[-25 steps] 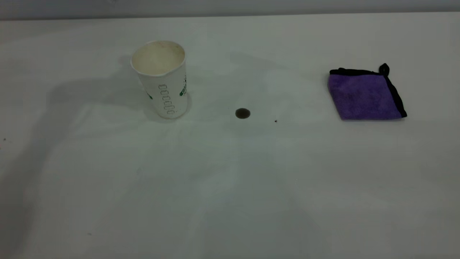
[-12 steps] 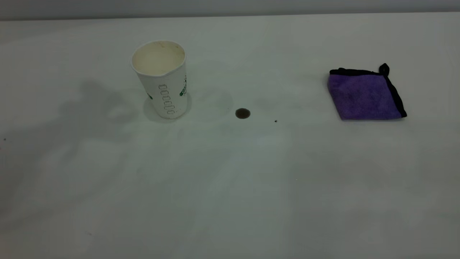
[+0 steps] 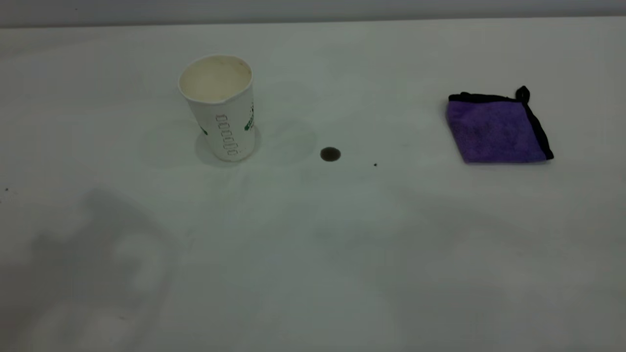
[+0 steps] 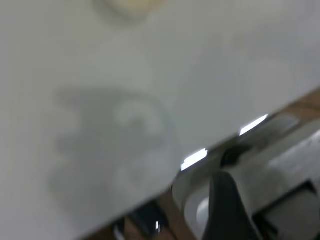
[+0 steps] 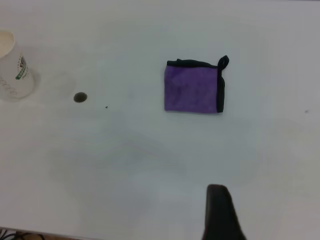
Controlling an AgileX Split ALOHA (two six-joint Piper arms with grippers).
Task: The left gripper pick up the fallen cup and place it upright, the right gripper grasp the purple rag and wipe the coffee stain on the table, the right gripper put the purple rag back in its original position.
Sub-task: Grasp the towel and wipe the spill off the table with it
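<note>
Status as I logged it. In its own wrist view only a dark part of the left tool [image 4: 225,210] showed, at the near edge of the surface [image 3: 313,269], and I could not tell whether it was apart or together. The cup [image 3: 219,105] stood upright, mouth up, well ahead of the left tool and clear of it; in that wrist view it was only a pale blur.

The right tool [image 5: 219,212] likewise showed only a dark part above the surface, and I could not tell its state. Neither tool appeared in the exterior view.

The purple rag [image 3: 496,129] lay flat and folded, ahead of the right tool and well apart from it, untouched, black loop at its far corner. The coffee stain [image 3: 330,154] sat between cup and rag, nearer the cup, unwiped and farther from the right tool than the rag. A tiny dark speck [image 3: 375,165] lay just beside the stain on the rag's side.
</note>
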